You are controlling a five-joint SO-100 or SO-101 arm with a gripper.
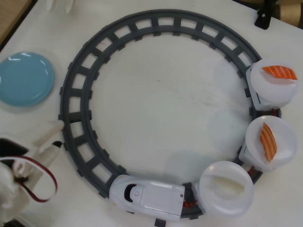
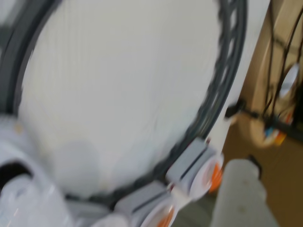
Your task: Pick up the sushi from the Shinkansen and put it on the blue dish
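In the overhead view the white Shinkansen point(image 1: 147, 194) stands on the grey ring track point(image 1: 80, 90) at the bottom and pulls three white plates. The sushi point(image 1: 268, 141), pale orange with whitish stripes, lies on the middle plate point(image 1: 281, 156) at the right. The blue dish point(image 1: 26, 78) sits on the table at the far left. My gripper point(image 1: 60, 137) is at the lower left, just outside the track and below the blue dish, partly open and empty. The wrist view is blurred and shows one white finger point(image 2: 239, 194) and two plates with orange pieces.
A brighter red-orange piece point(image 1: 279, 72) lies on the upper right plate and a plain whitish piece point(image 1: 226, 185) on the plate behind the train. A red cable point(image 1: 42, 189) loops by the arm. The table edge and cables show at the wrist view's right point(image 2: 279, 94).
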